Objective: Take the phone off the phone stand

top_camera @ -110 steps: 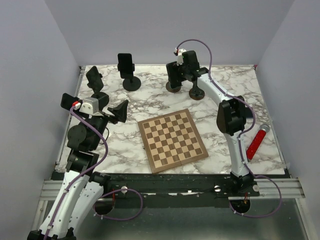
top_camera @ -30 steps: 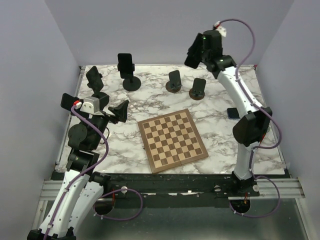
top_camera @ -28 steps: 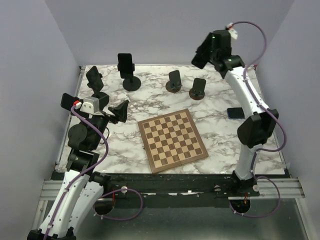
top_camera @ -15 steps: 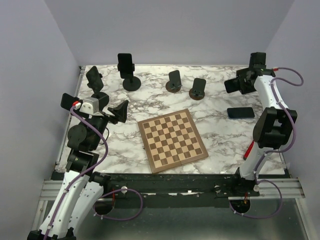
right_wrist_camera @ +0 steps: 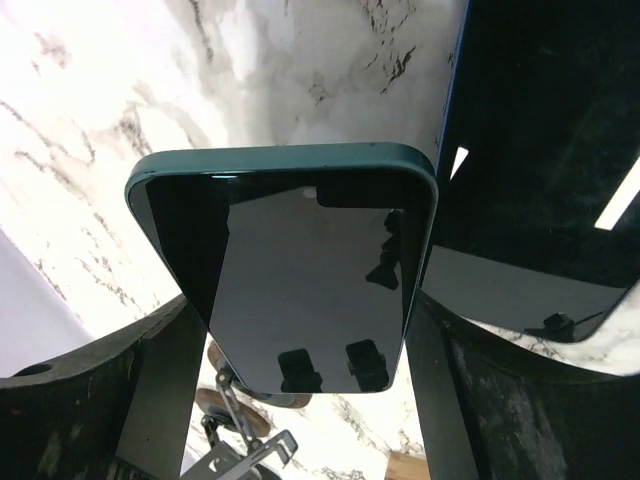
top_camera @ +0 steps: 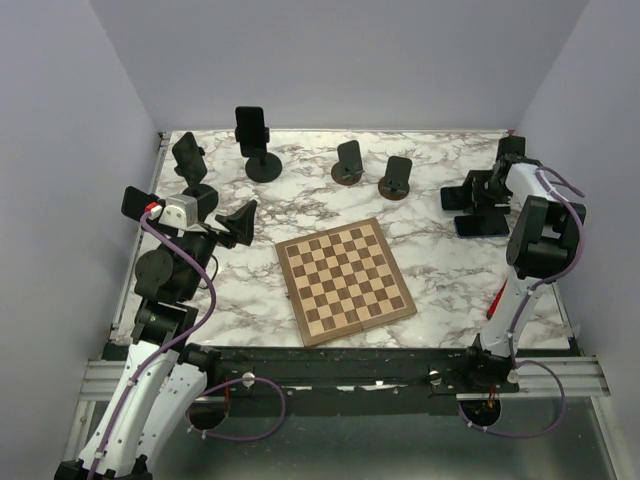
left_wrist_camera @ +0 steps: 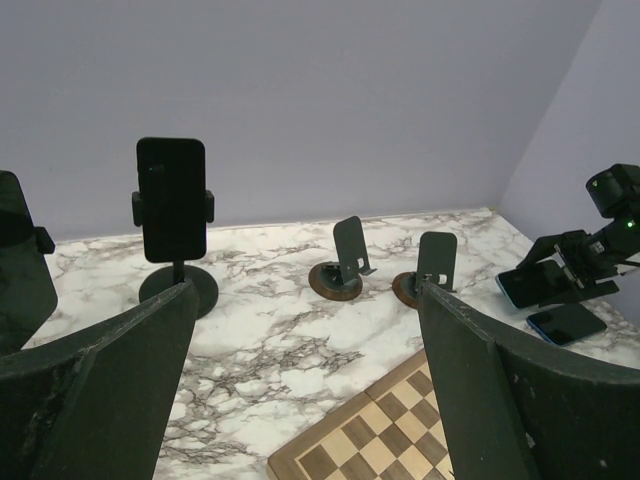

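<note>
My right gripper (top_camera: 462,196) is shut on a dark phone in a green case (right_wrist_camera: 300,270) and holds it low over the table's right side. A second phone (top_camera: 481,225) lies flat on the marble right beside it and also shows in the right wrist view (right_wrist_camera: 545,150). Two small phone stands (top_camera: 347,164) (top_camera: 396,179) stand bare at the back middle. A tall stand still holds a black phone (top_camera: 250,128), which also shows in the left wrist view (left_wrist_camera: 172,198). My left gripper (top_camera: 238,222) is open and empty at the left.
A wooden chessboard (top_camera: 345,280) lies in the middle of the marble table (top_camera: 440,290). Another tall stand with a phone (top_camera: 190,158) is at the far left. A red tube (top_camera: 495,298) lies behind the right arm. Walls close the back and sides.
The right arm lifted the phone from the small stand, swung it high to the right and lowered it beside the phone lying on the table. The left arm has not moved.
</note>
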